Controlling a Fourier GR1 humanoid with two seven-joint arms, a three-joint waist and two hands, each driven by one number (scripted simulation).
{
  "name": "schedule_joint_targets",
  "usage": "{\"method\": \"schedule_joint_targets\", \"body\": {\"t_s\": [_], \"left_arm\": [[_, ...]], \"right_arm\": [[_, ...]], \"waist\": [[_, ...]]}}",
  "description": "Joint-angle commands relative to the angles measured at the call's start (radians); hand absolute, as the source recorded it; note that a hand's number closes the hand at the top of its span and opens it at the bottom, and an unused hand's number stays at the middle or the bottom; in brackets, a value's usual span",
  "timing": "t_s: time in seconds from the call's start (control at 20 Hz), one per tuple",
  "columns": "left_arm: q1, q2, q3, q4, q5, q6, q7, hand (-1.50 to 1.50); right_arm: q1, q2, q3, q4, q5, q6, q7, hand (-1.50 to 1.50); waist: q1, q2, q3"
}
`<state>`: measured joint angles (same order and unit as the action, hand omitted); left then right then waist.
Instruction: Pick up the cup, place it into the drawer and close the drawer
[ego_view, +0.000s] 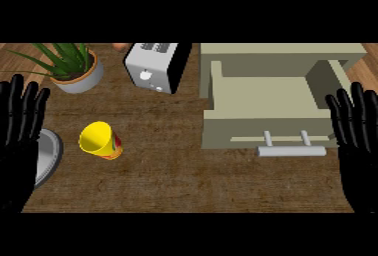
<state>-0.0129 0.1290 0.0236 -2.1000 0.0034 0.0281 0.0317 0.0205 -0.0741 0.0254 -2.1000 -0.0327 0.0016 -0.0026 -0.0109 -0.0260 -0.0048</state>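
Cup: the yellow cup (100, 140) is standing on the counter, left of the middle, with its open mouth showing and a red mark on its side. Nothing is touching it.
Counter: the brown counter (184, 175) is lying under everything. A strip of lighter wood floor (15, 65) is showing past its far left edge.
Drawer: the pale drawer (258, 100) is sitting pulled open at the right, well apart from the cup. Its inside is showing and its grey handle (290, 150) is sticking out toward the robot.
Toaster: a silver toaster (151, 67) is standing at the back, between the plant and the drawer.
Plant: a green plant in a white pot (74, 70) is sitting at the back left, behind the cup.
Plate: a grey plate (48, 155) is peeking in at the left edge, just beside the cup.
Left hand: the left hand (18, 125) is resting at the left edge, fingers straight and up, holding nothing. It is partly covering the plate.
Right hand: the right hand (358, 130) is resting at the right edge, next to the drawer, fingers straight and up, holding nothing.
In the way: only bare counter is lying between the cup and the drawer.
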Motion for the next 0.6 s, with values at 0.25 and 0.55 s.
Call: {"method": "schedule_joint_targets", "body": {"t_s": [0.25, 0.55], "left_arm": [[-0.092, 0.194, 0.161, 0.118, 0.378, -0.334, -0.037, -1.5], [-0.013, 0.147, 0.238, 0.35, 0.549, -0.375, -0.005, -1.5]], "right_arm": [[-0.031, 0.002, 0.006, -0.008, 0.052, -0.016, -0.019, -1.5], [-0.073, -0.118, -0.062, 0.048, -0.094, 0.128, 0.126, -1.5]], "waist": [[0.011, 0.026, 0.004], [0.012, 0.027, 0.004]]}}
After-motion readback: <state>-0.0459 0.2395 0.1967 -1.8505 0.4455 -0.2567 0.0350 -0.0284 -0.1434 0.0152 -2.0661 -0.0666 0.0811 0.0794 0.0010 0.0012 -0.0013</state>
